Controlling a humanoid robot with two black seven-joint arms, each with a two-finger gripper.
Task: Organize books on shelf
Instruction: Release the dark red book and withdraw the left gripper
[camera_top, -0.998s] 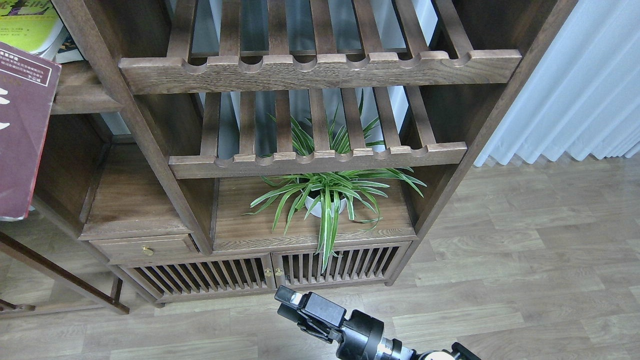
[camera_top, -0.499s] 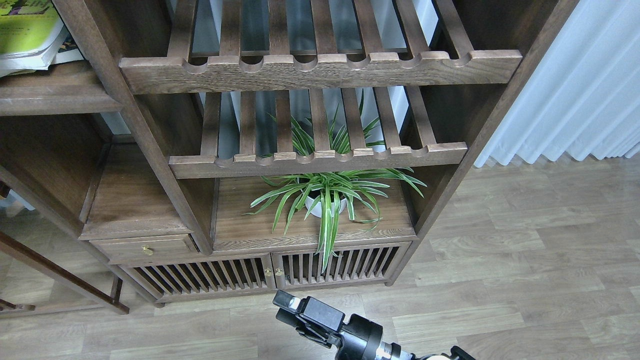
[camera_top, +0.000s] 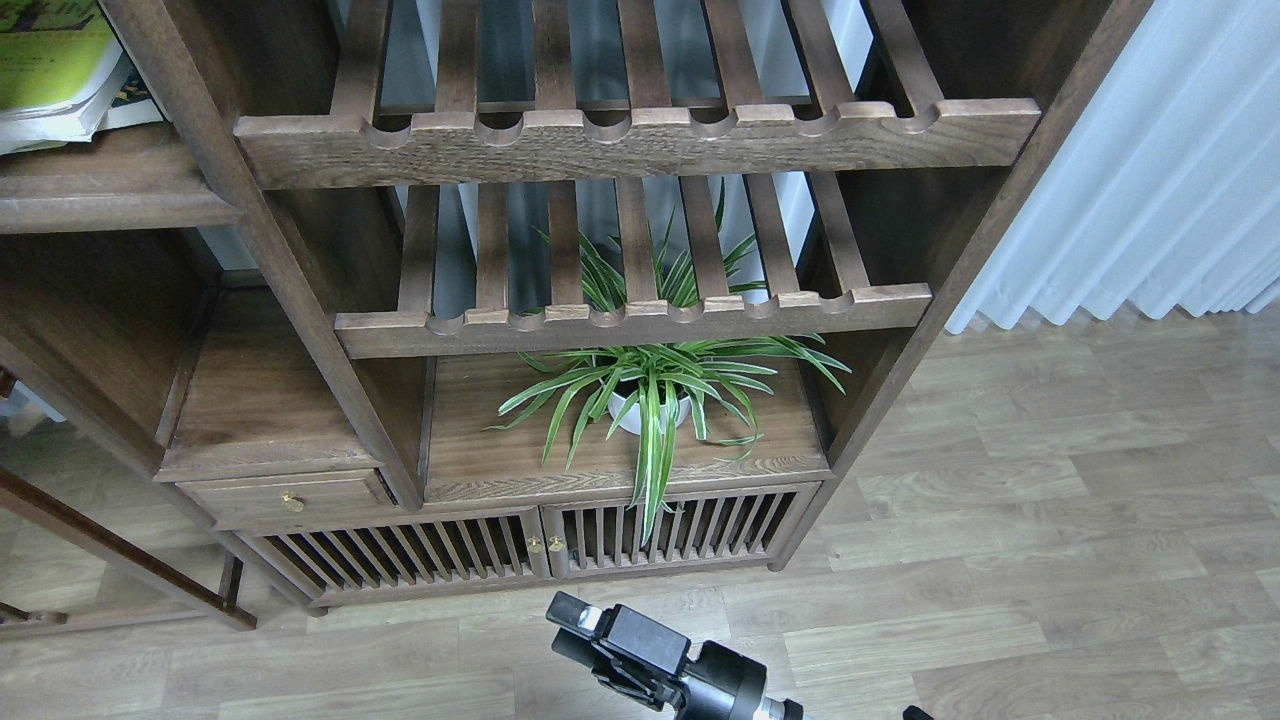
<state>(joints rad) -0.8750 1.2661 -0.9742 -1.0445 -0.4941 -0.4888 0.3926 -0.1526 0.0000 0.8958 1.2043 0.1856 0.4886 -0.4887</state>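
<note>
A yellow-green and white book (camera_top: 48, 58) lies flat at the top left on the solid dark-brown shelf (camera_top: 110, 190). The corner of another book (camera_top: 135, 103) shows under it. The maroon book and the "300" book are out of view. My right gripper (camera_top: 572, 628) is at the bottom centre, low in front of the cabinet doors, far from the books and holding nothing. Its dark fingers cannot be told apart. My left gripper is out of view.
Two slatted racks with scalloped rails (camera_top: 640, 140) fill the middle of the unit. A potted spider plant (camera_top: 650, 395) stands on the board below them. Slatted doors (camera_top: 540, 545) and a small drawer (camera_top: 290, 495) are underneath. White curtains (camera_top: 1150, 170) hang at the right.
The maroon book that stood at the left edge earlier has left the view. My right gripper has sunk slightly lower in the view.
</note>
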